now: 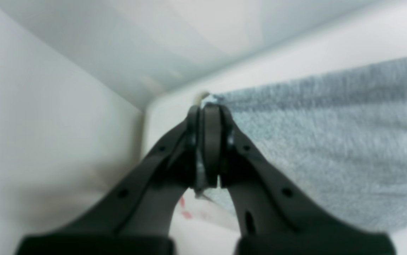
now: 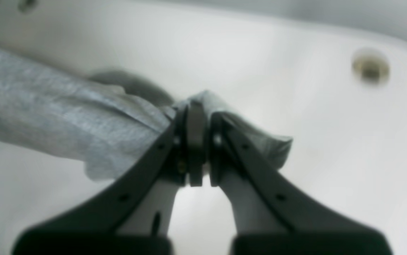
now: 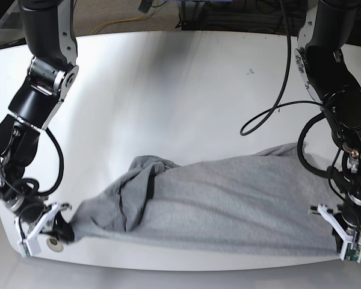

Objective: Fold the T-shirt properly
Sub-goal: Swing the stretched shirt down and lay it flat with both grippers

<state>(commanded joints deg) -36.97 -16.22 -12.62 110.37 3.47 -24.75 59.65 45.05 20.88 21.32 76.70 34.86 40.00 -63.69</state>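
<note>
The heather-grey T-shirt (image 3: pixel 228 201) lies stretched across the near part of the white table, bunched and creased at its left end. No lettering shows. My left gripper (image 3: pixel 339 241) is at the shirt's right near corner, shut on the cloth; in the left wrist view the left gripper (image 1: pixel 208 106) pinches the edge of the T-shirt (image 1: pixel 331 141). My right gripper (image 3: pixel 65 230) is at the shirt's left near corner by the table edge; the right wrist view shows the right gripper (image 2: pixel 196 109) shut on a fold of the T-shirt (image 2: pixel 65 117).
The white table (image 3: pixel 180 96) has a round hole (image 3: pixel 53 244) at its near left corner, right beside my right gripper, also visible as a hole (image 2: pixel 370 66). A black cable (image 3: pixel 271 114) hangs over the table's right side. Both grippers sit at the near edge.
</note>
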